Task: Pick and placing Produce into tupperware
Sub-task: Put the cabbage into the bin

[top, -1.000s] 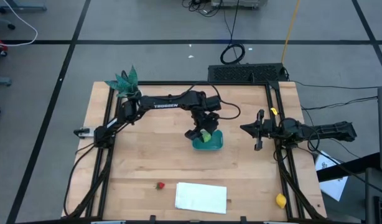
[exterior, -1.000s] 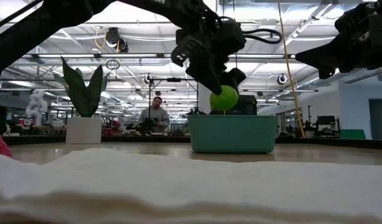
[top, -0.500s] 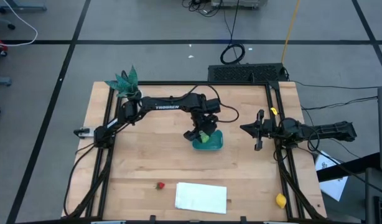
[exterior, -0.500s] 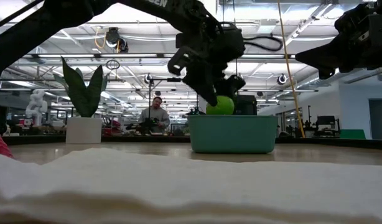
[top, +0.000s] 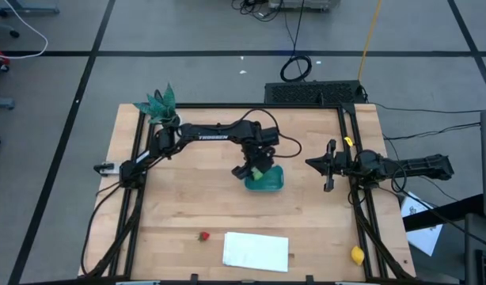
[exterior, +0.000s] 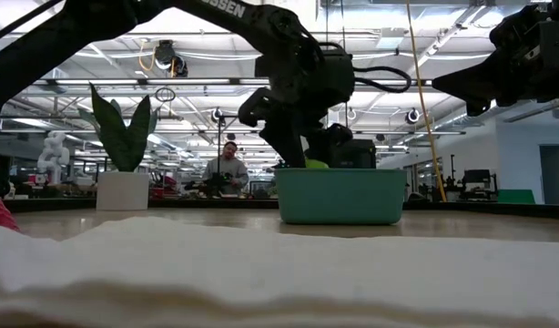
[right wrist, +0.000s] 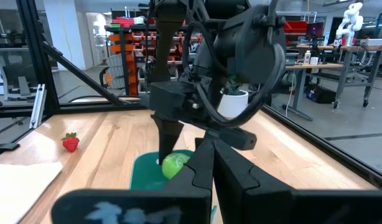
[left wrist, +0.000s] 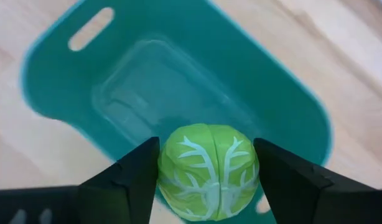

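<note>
The light-green fruit is being gripped between the jaws of the left gripper, which is being held down inside the teal tupperware — only the fruit's top is being shown above the rim. The right gripper is being held well apart — its fingers appear pressed together.

desk: light wood, black frame | teal tub near centre | strawberry near front edge, just beside white sheet | lemon front-right corner | potted plant back-left corner
</note>
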Available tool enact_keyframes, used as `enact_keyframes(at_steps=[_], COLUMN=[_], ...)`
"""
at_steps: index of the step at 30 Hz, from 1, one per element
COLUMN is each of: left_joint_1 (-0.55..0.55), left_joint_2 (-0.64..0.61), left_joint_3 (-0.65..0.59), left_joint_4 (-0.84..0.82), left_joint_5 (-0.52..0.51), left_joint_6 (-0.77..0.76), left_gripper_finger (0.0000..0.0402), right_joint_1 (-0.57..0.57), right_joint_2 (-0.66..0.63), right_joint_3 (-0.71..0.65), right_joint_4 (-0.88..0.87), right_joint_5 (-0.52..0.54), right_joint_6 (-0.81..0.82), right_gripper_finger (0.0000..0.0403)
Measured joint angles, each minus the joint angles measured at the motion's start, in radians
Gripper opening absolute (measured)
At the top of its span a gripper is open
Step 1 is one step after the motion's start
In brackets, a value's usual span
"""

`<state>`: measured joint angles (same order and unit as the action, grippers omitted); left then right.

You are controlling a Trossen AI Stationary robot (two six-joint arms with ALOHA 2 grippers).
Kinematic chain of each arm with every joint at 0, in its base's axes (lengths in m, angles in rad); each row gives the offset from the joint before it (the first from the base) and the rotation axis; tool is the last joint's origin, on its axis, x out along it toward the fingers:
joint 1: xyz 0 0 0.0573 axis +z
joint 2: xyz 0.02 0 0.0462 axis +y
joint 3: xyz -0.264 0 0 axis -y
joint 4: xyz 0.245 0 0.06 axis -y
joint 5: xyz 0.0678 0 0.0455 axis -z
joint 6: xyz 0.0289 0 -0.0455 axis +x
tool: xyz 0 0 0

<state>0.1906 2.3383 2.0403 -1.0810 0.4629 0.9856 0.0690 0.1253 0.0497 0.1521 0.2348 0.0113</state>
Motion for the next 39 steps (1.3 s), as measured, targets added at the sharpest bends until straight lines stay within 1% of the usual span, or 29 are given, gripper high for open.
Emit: enact_keyframes(at_steps=[10, 14, 19, 36, 39], left_joint_1=[-0.005, -0.006, -0.006, -0.006, -0.006], left_joint_2=[0.0, -0.002, -0.002, -0.002, -0.002], left_joint_3=[0.0, -0.025, -0.059, -0.081, -0.091], left_joint_4=[0.033, 0.04, 0.056, 0.106, 0.115], left_joint_5=[0.013, 0.033, 0.034, 0.034, 0.034], left_joint_6=[0.008, -0.008, -0.013, -0.02, -0.047], left_gripper_finger=[0.0236, 0.0236, 0.0236, 0.0236, 0.0236], right_joint_1=[0.0, 0.0, 0.0, 0.0, 0.0], right_joint_2=[0.0, 0.0, 0.0, 0.0, 0.0], right_joint_3=[0.0, 0.0, 0.0, 0.0, 0.0], right_joint_4=[0.0, 0.0, 0.0, 0.001, 0.001], right_joint_5=[0.0, 0.0, 0.0, 0.0, 0.0], right_joint_6=[0.0, 0.003, 0.003, 0.004, 0.004], right_gripper_finger=[0.0, 0.0, 0.0, 0.0, 0.0])
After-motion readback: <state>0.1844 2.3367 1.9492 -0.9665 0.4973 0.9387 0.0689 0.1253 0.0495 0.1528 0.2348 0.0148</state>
